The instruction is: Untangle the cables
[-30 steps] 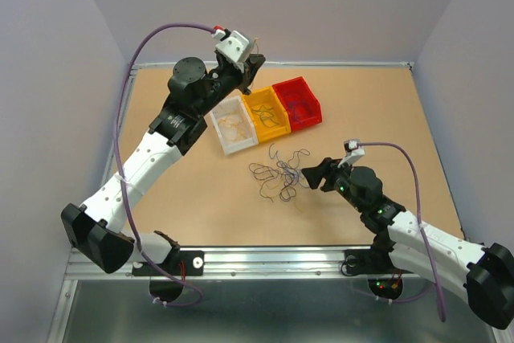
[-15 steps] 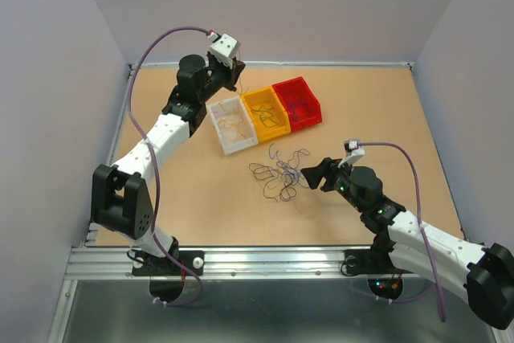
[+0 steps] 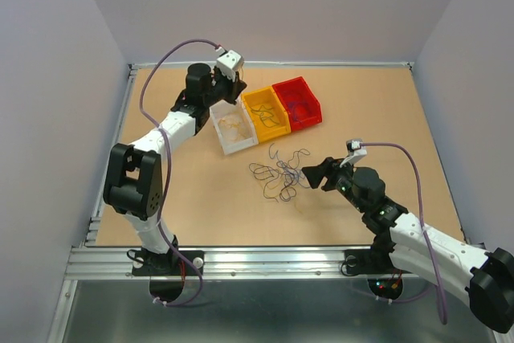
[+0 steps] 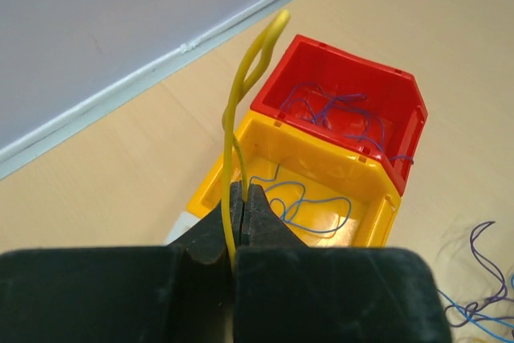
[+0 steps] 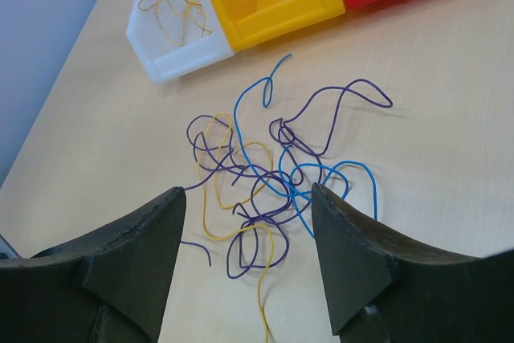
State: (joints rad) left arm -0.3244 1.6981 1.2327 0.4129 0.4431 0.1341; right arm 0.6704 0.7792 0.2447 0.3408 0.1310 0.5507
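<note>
The cables [image 3: 279, 174] lie as a loose tangle of thin blue, purple and yellow wires on the brown table, seen close in the right wrist view as a tangle [image 5: 273, 174]. My right gripper [image 3: 309, 176] sits just right of the heap, and its jaws [image 5: 247, 192] stand open well above the table with nothing gripped. My left gripper [image 3: 233, 84] is at the back over the bins. It [image 4: 243, 194] is shut on one yellow cable [image 4: 280, 18] that sticks up in a loop above the yellow bin.
Three small bins stand in a row at the back: white [image 3: 233, 144] holding yellow wires, yellow [image 3: 277, 128] holding blue wires, red [image 3: 315, 108] holding purple wires. Grey walls enclose the table on three sides.
The left arm's elbow has swung from the near left up toward its base, while its gripper moved sideways and down over the bins with the yellow cable. The right gripper's jaws opened slightly wider.
</note>
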